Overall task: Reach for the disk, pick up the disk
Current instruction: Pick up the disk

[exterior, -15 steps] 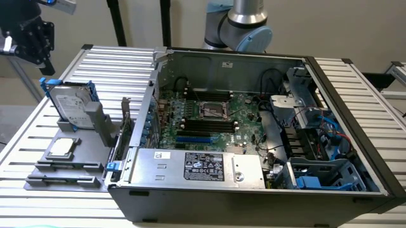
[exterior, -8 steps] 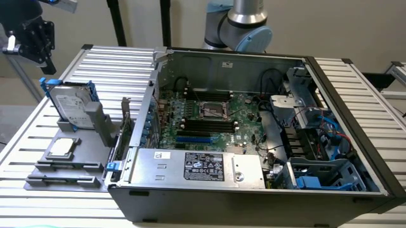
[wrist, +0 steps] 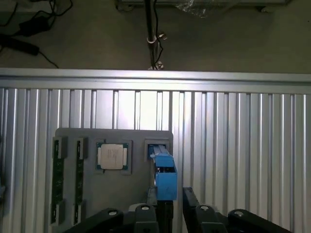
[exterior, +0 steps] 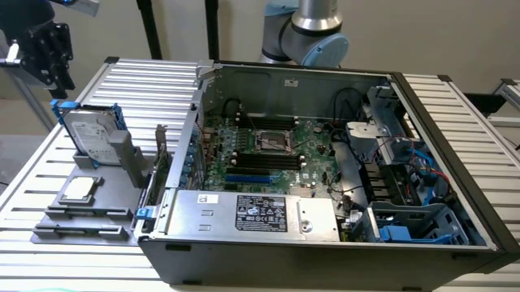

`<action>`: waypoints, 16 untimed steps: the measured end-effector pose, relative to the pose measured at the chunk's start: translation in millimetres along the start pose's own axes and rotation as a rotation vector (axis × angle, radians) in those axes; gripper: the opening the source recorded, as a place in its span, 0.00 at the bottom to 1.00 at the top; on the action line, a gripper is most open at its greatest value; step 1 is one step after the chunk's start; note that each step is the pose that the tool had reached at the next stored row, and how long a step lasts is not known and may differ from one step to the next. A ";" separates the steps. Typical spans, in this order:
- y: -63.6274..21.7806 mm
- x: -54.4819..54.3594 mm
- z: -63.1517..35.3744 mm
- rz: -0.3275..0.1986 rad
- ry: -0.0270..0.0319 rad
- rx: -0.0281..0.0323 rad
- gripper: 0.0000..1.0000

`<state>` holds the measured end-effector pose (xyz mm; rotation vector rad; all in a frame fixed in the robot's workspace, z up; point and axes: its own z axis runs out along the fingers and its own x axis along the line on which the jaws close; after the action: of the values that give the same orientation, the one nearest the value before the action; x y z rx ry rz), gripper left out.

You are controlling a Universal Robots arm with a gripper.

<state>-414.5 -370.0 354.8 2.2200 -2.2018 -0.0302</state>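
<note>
**Gripper over the standing disk, part open and holding nothing**

The gripper (wrist: pixel 169 196) is sitting nearest your wrist camera. Its jaws are standing part open, one on each side of the blue carrier frame (wrist: pixel 165 177), and they are gripping nothing. In the exterior view it is hanging just above the disk (exterior: pixel 87 135), not touching it.

The disk is standing on edge in a slot of the grey fixture (wrist: pixel 138 194). The fixture is resting on the table (exterior: pixel 146 73) by the edge at the exterior view's left, just beside the open computer case (exterior: pixel 325 261). The square chip (wrist: pixel 112 157) is lying flat on the same fixture, near the disk but apart from it.

You are in the reach, and I judge the lineup to be the part that matters.
- **Centring:** The frame is sitting closer to one jaw than the other, so centre it to make both pads meet the disk together.
- **Jaw width:** The clearance on each side is looking slim, so a wider opening would give you more margin.
- **Descent:** Travel straight down along the disk's plane, because a slanted approach risks knocking the top edge and levering the disk in its slot.
- **Grip:** Aim for the flat faces below the blue frame, staying clear of the chip.
</note>
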 end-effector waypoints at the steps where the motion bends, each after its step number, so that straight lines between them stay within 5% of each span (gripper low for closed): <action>1: 0.0 0.0 0.0 0.000 0.0000 0.0000 0.36; 7: 0.0 0.0 1.4 -0.001 0.0000 0.0000 0.60; 16: -0.4 0.1 15.2 -0.004 0.0000 0.0001 0.60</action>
<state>-414.5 -370.0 339.6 2.2243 -2.1975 -0.0301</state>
